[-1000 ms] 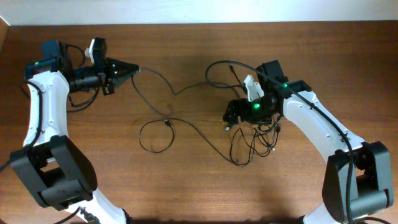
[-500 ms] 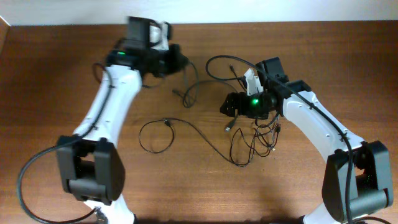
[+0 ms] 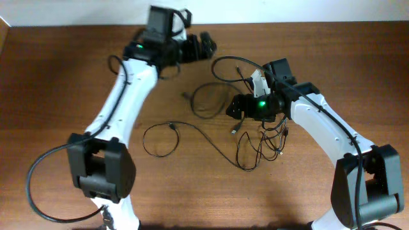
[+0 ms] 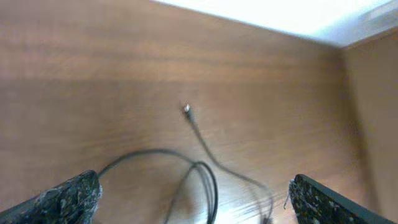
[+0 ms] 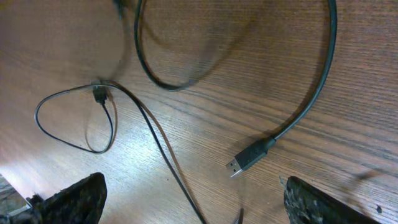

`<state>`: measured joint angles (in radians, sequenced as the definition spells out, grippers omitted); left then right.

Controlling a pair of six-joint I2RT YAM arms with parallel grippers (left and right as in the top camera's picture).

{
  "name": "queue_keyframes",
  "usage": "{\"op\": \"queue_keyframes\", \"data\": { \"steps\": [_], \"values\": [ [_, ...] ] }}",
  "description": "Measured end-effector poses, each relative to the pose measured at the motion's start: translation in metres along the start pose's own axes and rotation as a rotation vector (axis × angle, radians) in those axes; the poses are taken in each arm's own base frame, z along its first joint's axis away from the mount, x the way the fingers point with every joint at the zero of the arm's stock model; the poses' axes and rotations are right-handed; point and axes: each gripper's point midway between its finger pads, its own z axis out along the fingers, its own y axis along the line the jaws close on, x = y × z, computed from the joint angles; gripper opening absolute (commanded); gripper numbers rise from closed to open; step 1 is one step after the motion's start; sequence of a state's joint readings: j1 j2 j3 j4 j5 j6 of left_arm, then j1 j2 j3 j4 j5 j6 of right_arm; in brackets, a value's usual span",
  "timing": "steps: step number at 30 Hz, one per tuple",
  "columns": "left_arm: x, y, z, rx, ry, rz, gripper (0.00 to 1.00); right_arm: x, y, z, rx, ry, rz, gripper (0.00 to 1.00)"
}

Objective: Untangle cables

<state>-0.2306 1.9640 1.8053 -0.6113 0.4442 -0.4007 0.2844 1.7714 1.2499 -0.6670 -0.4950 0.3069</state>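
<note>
Several thin black cables lie on the brown table. One forms a small loop left of centre and runs on to a tangle under my right arm. Another curls in a loose loop in the middle. My left gripper hovers open at the back centre; in the left wrist view its fingers stand wide over that cable's loops and small plug. My right gripper is open too, with a thicker cable's USB plug and a thin cable on the wood between its fingers.
A white wall borders the table's far edge right behind my left gripper. Thick black wires on the arms hang near the left arm's base and along my right arm.
My left arm swung from the far left to the back centre, dragging a cable end along. Its jaws then opened and the cable now lies slack in a loop.
</note>
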Motion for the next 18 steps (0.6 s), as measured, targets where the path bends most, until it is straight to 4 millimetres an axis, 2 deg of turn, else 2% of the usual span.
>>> {"op": "queue_keyframes", "data": {
  "steps": [2, 5, 7, 9, 10, 12, 15, 16, 18],
  "values": [
    [-0.014, -0.003, -0.015, 0.127, -0.005, -0.015, 0.99, 0.0, 0.0, 0.0, 0.0, 0.0, 0.001, 0.91],
    [-0.005, 0.014, -0.027, 0.143, 0.057, -0.084, 0.99, 0.0, 0.0, 0.0, 0.0, 0.001, 0.002, 0.88],
    [0.005, 0.039, -0.035, 0.073, 0.097, -0.156, 0.99, 0.001, -0.001, 0.0, 0.008, 0.001, 0.023, 0.87],
    [0.021, 0.076, -0.046, -0.069, 0.147, -0.243, 0.99, 0.006, -0.008, -0.003, 0.051, 0.025, 0.06, 0.87],
    [0.024, 0.097, -0.054, -0.147, 0.151, -0.275, 0.99, 0.003, -0.011, -0.009, 0.094, 0.025, 0.079, 0.86],
    [0.025, 0.138, -0.071, -0.295, 0.134, -0.322, 0.99, -0.017, -0.014, -0.025, 0.176, -0.034, 0.081, 0.83],
    [0.032, 0.18, -0.096, -0.451, 0.129, -0.38, 0.99, -0.024, -0.029, -0.029, 0.278, -0.077, 0.089, 0.68],
    [0.033, 0.194, -0.105, -0.491, 0.123, -0.4, 0.99, -0.027, -0.034, -0.025, 0.316, -0.086, 0.083, 0.6],
    [0.032, 0.205, -0.112, -0.53, 0.111, -0.41, 0.99, -0.034, -0.033, -0.008, 0.345, -0.107, 0.047, 0.53]
  ]
}}
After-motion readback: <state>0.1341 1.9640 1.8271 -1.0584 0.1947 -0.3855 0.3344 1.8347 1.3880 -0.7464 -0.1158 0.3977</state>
